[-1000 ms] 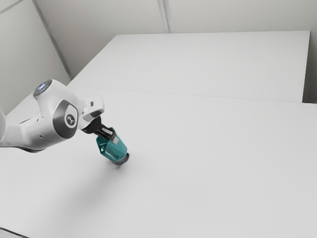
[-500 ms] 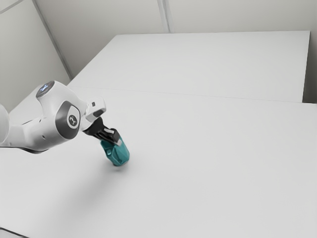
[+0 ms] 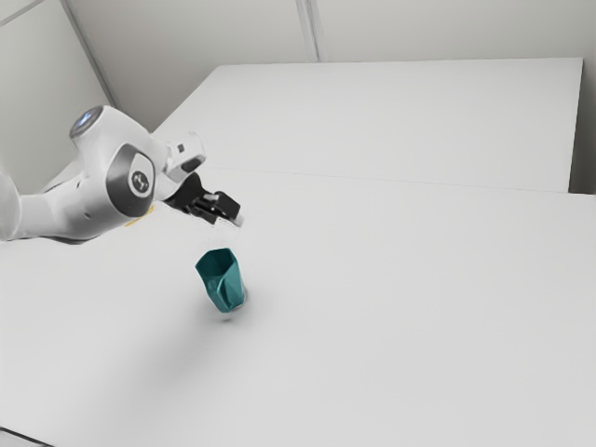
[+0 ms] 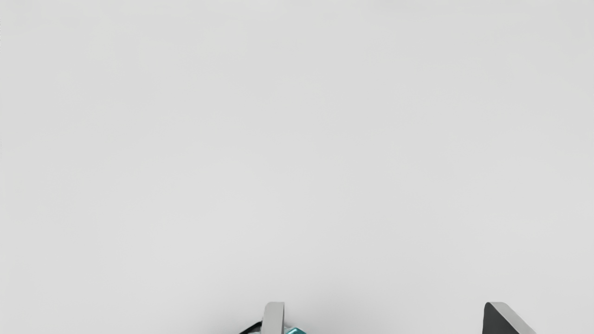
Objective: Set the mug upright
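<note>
Over the table (image 3: pixel 400 317), the gripper (image 3: pixel 235 221) has its fingers wide apart — clear of the mug (image 3: pixel 226 287). In the exterior view the mug is below it, mouth upward — whether quite straight, I cannot tell.

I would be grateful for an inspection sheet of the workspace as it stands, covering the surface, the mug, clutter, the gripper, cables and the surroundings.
Surface: white table, with a soft shadow near the mug.
Mug: teal, mouth up; it looks upright on the table, though a slight lean can't be ruled out.
Clutter: a yellow sliver by the arm, too little seen to name.
Gripper: open, fingers wide apart, raised off the mug.
Cables: none seen.
Surroundings: pale walls behind the table; people, nothing seen.
</note>
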{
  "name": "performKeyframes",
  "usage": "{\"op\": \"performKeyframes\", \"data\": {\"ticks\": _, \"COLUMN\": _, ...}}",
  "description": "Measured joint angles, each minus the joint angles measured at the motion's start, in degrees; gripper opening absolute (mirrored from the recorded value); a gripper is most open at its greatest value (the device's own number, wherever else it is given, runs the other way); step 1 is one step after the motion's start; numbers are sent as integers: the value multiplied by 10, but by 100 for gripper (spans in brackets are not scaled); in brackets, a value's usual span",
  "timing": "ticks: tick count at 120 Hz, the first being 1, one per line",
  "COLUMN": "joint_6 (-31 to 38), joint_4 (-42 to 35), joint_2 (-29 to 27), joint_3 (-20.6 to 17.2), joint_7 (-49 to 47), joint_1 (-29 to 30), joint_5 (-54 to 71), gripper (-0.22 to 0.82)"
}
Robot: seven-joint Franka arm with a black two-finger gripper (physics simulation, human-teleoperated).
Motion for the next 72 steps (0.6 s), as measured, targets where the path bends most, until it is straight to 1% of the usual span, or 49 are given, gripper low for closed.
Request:
{"op": "performKeyframes", "data": {"ticks": 7, "joint_6": -47, "joint_4": 85, "joint_2": 46, "joint_3": 0, "joint_7": -5, "joint_1": 0, "joint_5": 29, "gripper": 46}}
{"op": "performKeyframes", "data": {"ticks": 13, "joint_6": -87, "joint_4": 133, "joint_2": 68, "joint_3": 1, "joint_7": -11, "joint_1": -1, "joint_5": 56, "gripper": 48}}
{"op": "performKeyframes", "data": {"ticks": 20, "joint_6": -130, "joint_4": 165, "joint_2": 75, "joint_3": 13, "joint_7": -19, "joint_1": -15, "joint_5": 79, "gripper": 51}}
{"op": "performKeyframes", "data": {"ticks": 26, "joint_6": -173, "joint_4": 210, "joint_2": 78, "joint_3": 28, "joint_7": -25, "joint_1": -32, "joint_5": 106, "gripper": 53}}
{"op": "performKeyframes", "data": {"ticks": 40, "joint_6": -280, "joint_4": 318, "joint_2": 81, "joint_3": 32, "joint_7": -41, "joint_1": -40, "joint_5": 160, "gripper": 56}}
{"op": "performKeyframes", "data": {"ticks": 51, "joint_6": -347, "joint_4": 364, "joint_2": 74, "joint_3": 28, "joint_7": -51, "joint_1": -39, "joint_5": 179, "gripper": 58}}
{"op": "performKeyframes", "data": {"ticks": 58, "joint_6": -384, "joint_4": 392, "joint_2": 71, "joint_3": 8, "joint_7": -57, "joint_1": -21, "joint_5": 185, "gripper": 58}}
{"op": "performKeyframes", "data": {"ticks": 72, "joint_6": -434, "joint_4": 412, "joint_2": 73, "joint_3": -6, "joint_7": -67, "joint_1": -9, "joint_5": 191, "gripper": 59}}
